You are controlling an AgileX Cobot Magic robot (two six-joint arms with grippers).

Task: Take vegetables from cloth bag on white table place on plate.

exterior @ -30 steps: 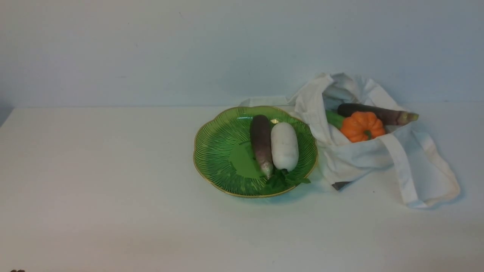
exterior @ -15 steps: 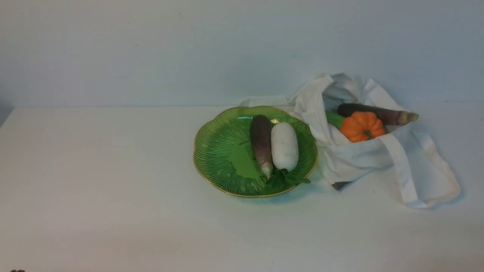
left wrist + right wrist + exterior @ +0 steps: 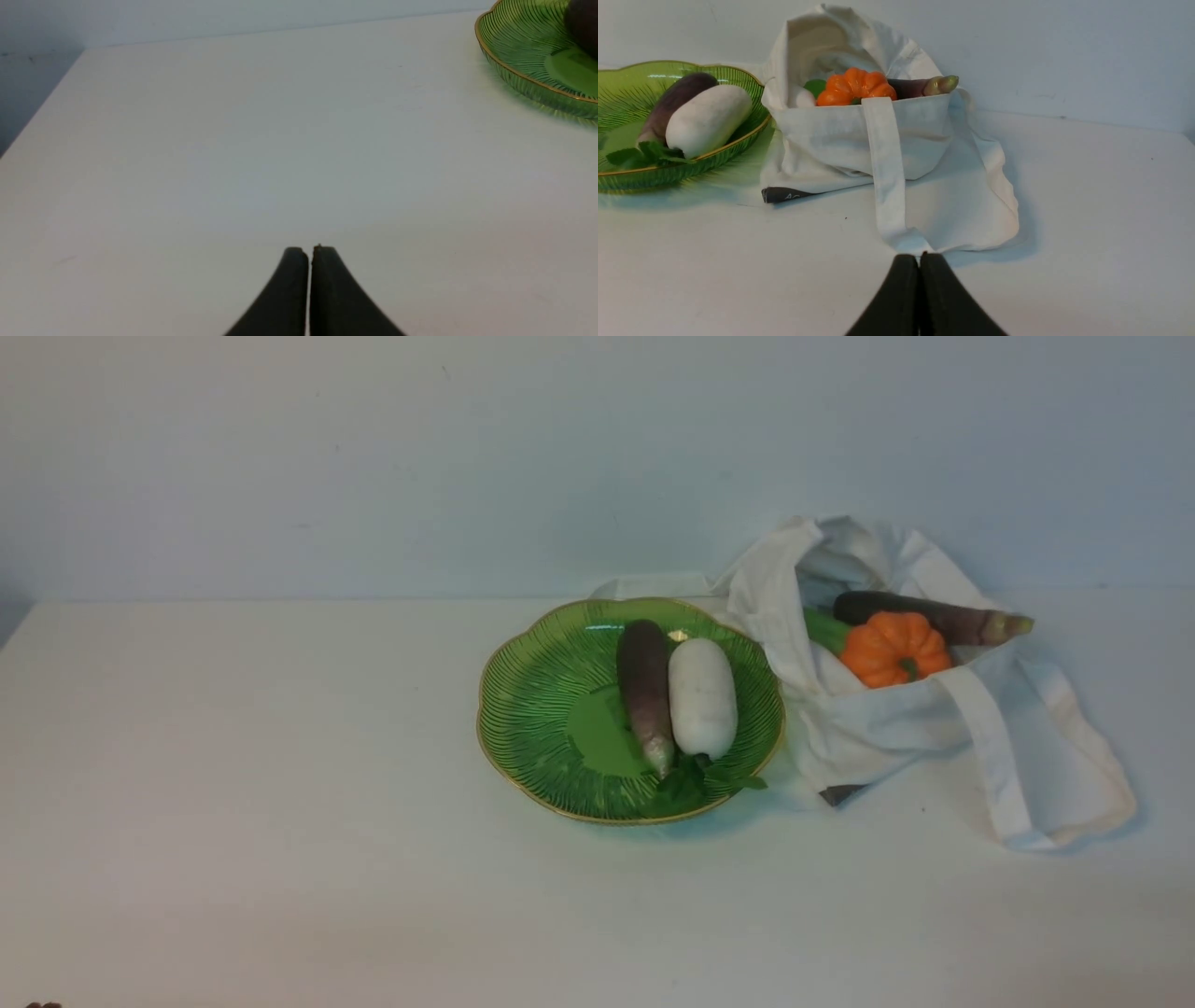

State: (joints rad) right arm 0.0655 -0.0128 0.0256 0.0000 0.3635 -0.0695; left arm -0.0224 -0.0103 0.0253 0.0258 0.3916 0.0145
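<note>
Your left hand [image 3: 310, 252] sits low over the bare desk [image 3: 233, 140], its two dark fingers pressed together with nothing between them; the plate rim is well off to one side of it. Your right hand [image 3: 919, 259] is in the same condition: fingers closed flat against each other, holding nothing, hovering just short of the strap [image 3: 887, 163] that hangs down the front of the cloth bag [image 3: 896, 728]. Neither hand appears in the front view. The task stands roughly half done. On the plate [image 3: 541, 709] you have two items: a purple eggplant [image 3: 644, 691] and the white radish [image 3: 702, 695], lying side by side and touching, both long axes running from the far rim toward the robot, with the radish's green leaves [image 3: 695, 779] at the near end. Still in the bag, which stands slumped against the plate's right edge with its mouth open, are the orange pumpkin [image 3: 894, 649], stem facing the robot, a second eggplant [image 3: 924, 616] lying crosswise behind it with its pale stem end pointing right past the bag's edge, and a green stalk [image 3: 826, 628] angled off to the pumpkin's left. Three items therefore remain to be lifted out, as far as can be seen.
</note>
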